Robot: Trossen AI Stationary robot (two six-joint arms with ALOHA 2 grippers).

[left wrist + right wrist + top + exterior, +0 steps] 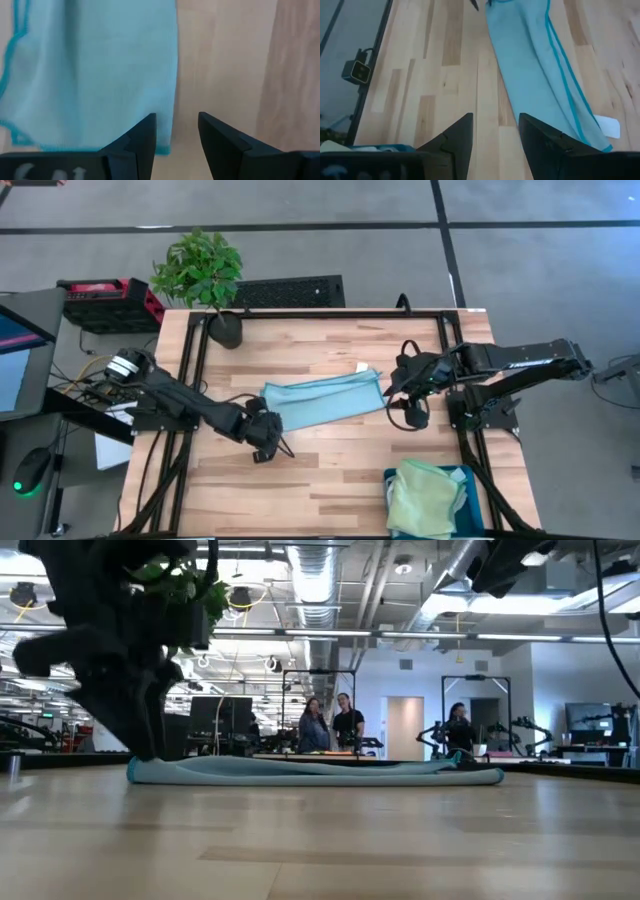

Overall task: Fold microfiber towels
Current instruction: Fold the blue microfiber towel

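One thin light blue microfiber towel (323, 401) lies half-folded mid-table. My left gripper (268, 442) and right gripper (400, 393) hover at its ends, jaws spread, empty; I'd pinch corners squarely before folding.

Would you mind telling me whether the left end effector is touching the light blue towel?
Apart: the left wrist view shows the open left end effector with bare wood and the light blue towel's edge showing between its fingers.

Four views, one table.
From overhead we look straight down on the table (330, 470); low, we look level across it into the room. Each wrist camera looks closely down past its own fingers; all four share the blue towel (322, 400).
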